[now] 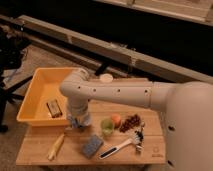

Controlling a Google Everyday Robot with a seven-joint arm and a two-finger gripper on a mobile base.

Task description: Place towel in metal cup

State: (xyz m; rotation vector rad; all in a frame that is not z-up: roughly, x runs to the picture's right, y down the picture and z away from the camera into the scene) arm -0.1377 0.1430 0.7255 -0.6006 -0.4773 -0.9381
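Claw (pixel 76 121) low over wooden worktop (pixel 40 145), beside yellow plastic bin (pixel 35 92); grip state: cannot tell.
Pale cloth towel (pixel 80 121) bunched at claw; green cup (pixel 107 127) just right.

Gripper (pixel 76 123) low over table (pixel 40 146) just right of bin (pixel 31 95) — cup (pixel 107 127) to its right, sponge (pixel 92 146) in front, brush (pixel 122 145) beside sponge.

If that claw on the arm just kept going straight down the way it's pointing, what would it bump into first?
Probably the wooden table. The gripper points down just beside the yellow bin, with bare wood apparently below it, though depth is unclear.
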